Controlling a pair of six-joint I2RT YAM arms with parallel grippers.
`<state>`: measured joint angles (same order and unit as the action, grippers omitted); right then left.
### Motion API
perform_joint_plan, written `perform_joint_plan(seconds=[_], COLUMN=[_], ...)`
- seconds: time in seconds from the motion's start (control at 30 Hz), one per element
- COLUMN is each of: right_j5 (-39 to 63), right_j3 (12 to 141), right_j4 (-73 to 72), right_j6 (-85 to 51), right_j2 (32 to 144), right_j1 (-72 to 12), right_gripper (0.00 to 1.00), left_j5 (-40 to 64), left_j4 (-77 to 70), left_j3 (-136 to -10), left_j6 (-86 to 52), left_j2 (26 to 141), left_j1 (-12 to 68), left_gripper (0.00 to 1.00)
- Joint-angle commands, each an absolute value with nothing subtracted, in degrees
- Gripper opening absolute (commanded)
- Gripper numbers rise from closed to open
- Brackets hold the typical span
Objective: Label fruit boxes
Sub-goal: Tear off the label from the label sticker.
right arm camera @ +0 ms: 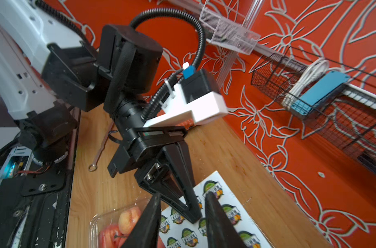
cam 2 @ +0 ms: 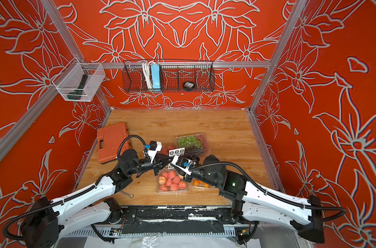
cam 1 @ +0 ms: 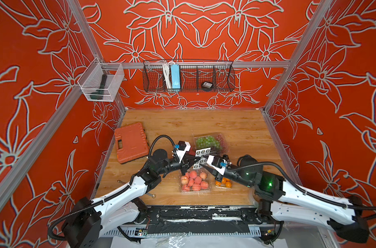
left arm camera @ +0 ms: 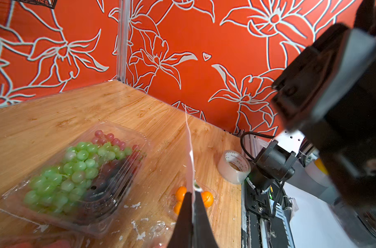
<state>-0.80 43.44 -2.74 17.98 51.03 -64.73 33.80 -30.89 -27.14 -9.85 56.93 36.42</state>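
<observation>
Two arms stretch inward over the surface [cam 1: 236,128]: the left arm [cam 1: 127,189] has jaws pinched shut on the sticker sheet [cam 1: 203,152], and the right arm [cam 1: 301,193] has jaws partly open beside it, empty. The big peach box [cam 1: 195,181] lies just below both jaws, the grape box [cam 1: 210,141] beyond them.

Both top views look steeply down from high over the front edge, sharing the whole table [cam 1: 225,124]. Each wrist camera sits close behind its pincer. The one on the left gripper [left arm camera: 191,194] shows the grape box [left arm camera: 75,171] to the left of the tips. The one on the right gripper [right arm camera: 182,194] faces the sticker sheet [right arm camera: 230,199], seemingly just past the tips.
</observation>
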Motion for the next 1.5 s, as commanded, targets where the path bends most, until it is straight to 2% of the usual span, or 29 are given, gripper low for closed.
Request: perform_joint_plan(seconds=[0.0,0.2,0.5,0.97,1.1,1.27,1.47], right_j5=[2.37,-1.84,-3.93,-6.73,-7.88,-7.86,-7.16], right_j3=[45.41,45.26,42.78,44.08,44.12,44.37,44.74], right_j4=[-3.84,-6.12,-9.33,-10.86,-10.99,-10.37,-8.88], right_j6=[19.16,20.08,21.58,22.49,22.94,22.93,22.78], right_j2=[52.64,54.31,52.41,55.85,55.9,56.16,56.46], right_j1=[-64.95,-64.99,-65.04,-65.04,-65.04,-65.04,-65.02], right_gripper=[0.31,0.28,0.32,0.32,0.27,0.16,0.07], left_j5=[36.17,36.59,37.23,37.71,37.88,37.71,37.51], left_j4=[-32.62,-32.96,-33.22,-32.7,-32.65,-32.43,-32.35], left_j3=[-26.8,-25.84,-25.79,-25.84,-25.8,-25.8,-25.68], left_j6=[-9.7,-9.23,-8.96,-8.1,-7.78,-7.39,-7.31], left_j2=[54.81,53.7,53.61,52.75,52.56,52.3,52.04], left_j1=[36.3,36.4,36.48,37.35,37.78,38.15,38.14], left_gripper=[0.0,0.0,0.0,0.0,0.0,0.0,0.0])
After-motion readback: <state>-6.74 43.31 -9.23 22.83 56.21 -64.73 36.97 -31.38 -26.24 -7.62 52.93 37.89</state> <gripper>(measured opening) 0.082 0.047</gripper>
